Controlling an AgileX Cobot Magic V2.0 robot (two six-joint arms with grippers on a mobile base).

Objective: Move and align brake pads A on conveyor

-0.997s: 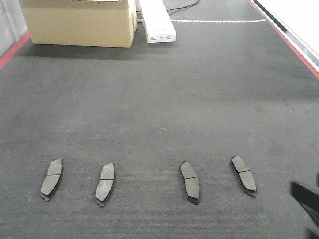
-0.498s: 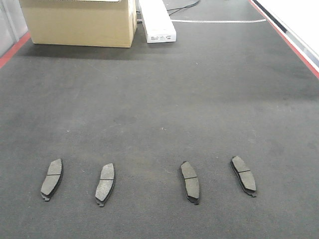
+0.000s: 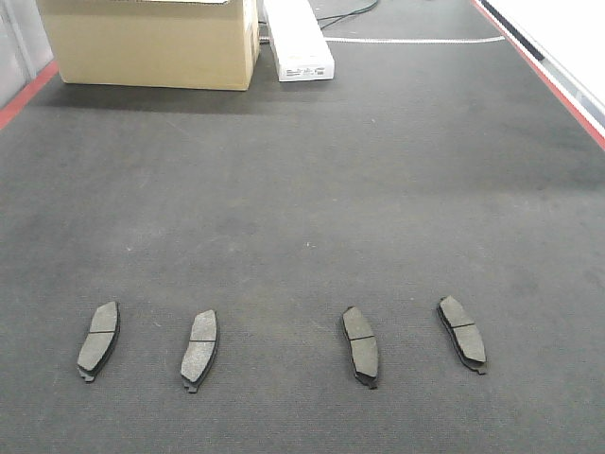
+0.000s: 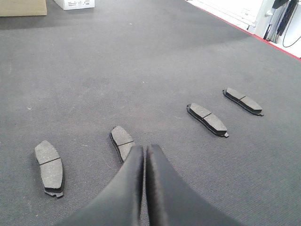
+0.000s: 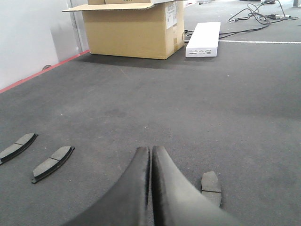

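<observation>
Four brake pads lie in a row on the conveyor, well short of the cardboard box. My left gripper and right gripper are both closed, empty.

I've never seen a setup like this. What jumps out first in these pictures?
Four brake pads lie in a rough row across the near part of the dark conveyor, each on its own, none touching. At the far end sit a cardboard box and, to its right, a long white box. In each wrist view, black jaws pressed shut fill the bottom: the left gripper and right gripper, both holding nothing.
</observation>
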